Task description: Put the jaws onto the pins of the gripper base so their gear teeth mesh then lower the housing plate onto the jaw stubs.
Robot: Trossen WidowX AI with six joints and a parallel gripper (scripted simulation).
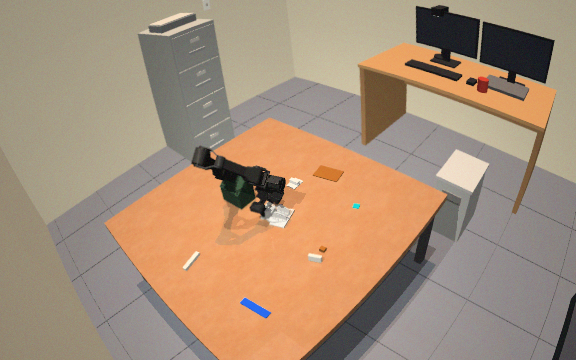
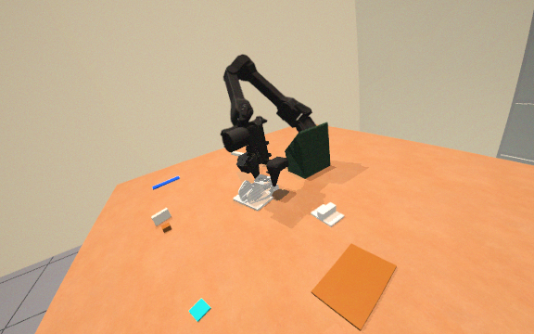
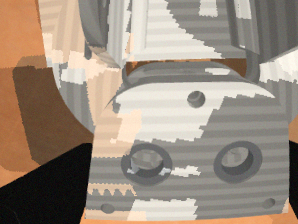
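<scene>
Housing plate gripped over the two-jaw assembly

The gripper (image 1: 268, 207) (image 2: 265, 180) stands wide, its black fingers clamped on the housing plate (image 2: 263, 178) (image 3: 165, 125). No writing can be read. The plate is pale, finely ridged, with two large ringed holes and three small ones visible. Beneath it, two curved jaws (image 2: 248, 191) sit over a flat white base (image 1: 281, 224) (image 2: 258, 207); whether their teeth mesh, I cannot tell. In the exterior view, one flat orange rectangle (image 2: 354, 285) lies near right, one cyan square (image 2: 199, 310) near left, one blue strip (image 2: 166, 183) far left.
</scene>
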